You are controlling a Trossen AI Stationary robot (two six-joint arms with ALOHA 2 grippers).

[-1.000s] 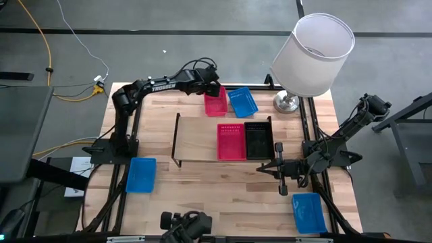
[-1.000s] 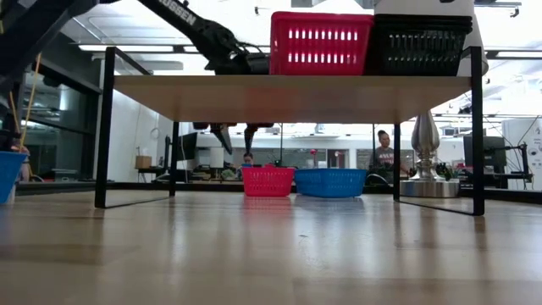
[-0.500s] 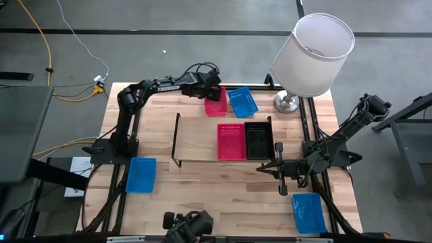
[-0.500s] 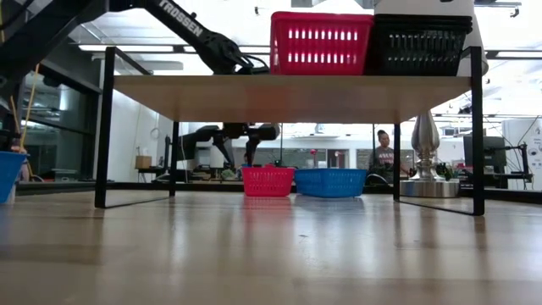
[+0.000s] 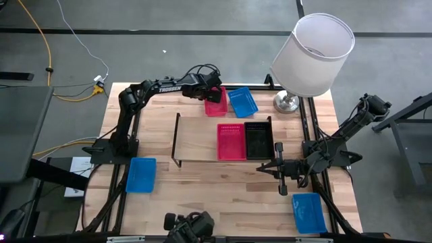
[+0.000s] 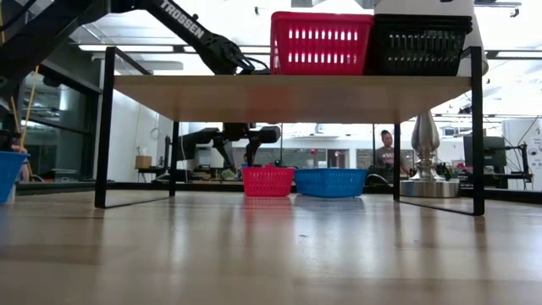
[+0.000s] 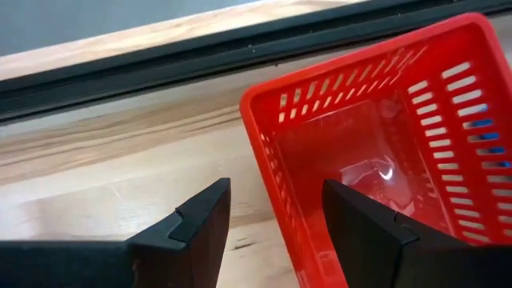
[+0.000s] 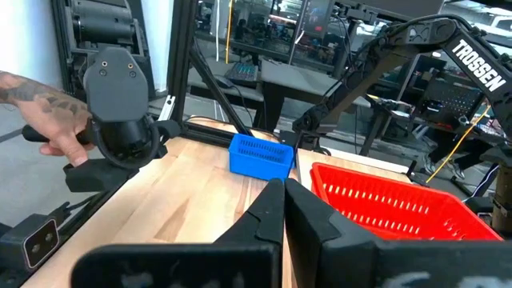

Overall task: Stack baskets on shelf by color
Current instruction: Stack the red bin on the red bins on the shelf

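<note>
Behind the shelf (image 5: pixel 196 138), at the far edge of the tabletop (image 5: pixel 202 185), I have the left gripper (image 7: pixel 276 228) about half open, one finger outside the near wall of a loose red basket (image 5: pixel 215 102) and the other over its inside; nothing is pinched yet. Just beside that basket sits a blue basket (image 5: pixel 242 102), close but whether touching I cannot tell. On the shelf itself a red stack (image 5: pixel 231 140) and a black stack (image 5: pixel 258 140) stand side by side at its right end; how many baskets each holds I cannot count from above. The shelf's left part is bare wood, so I judge the blue pile has not been started. Two more blue baskets wait on the tabletop, one near the left arm's base (image 5: pixel 141 174) and one at the front right corner (image 5: pixel 308 211). My right gripper (image 5: pixel 282 181) idles in front of the shelf, pressed together on nothing. By my reckoning black looks done, red needs this last one, and all three blues remain
</note>
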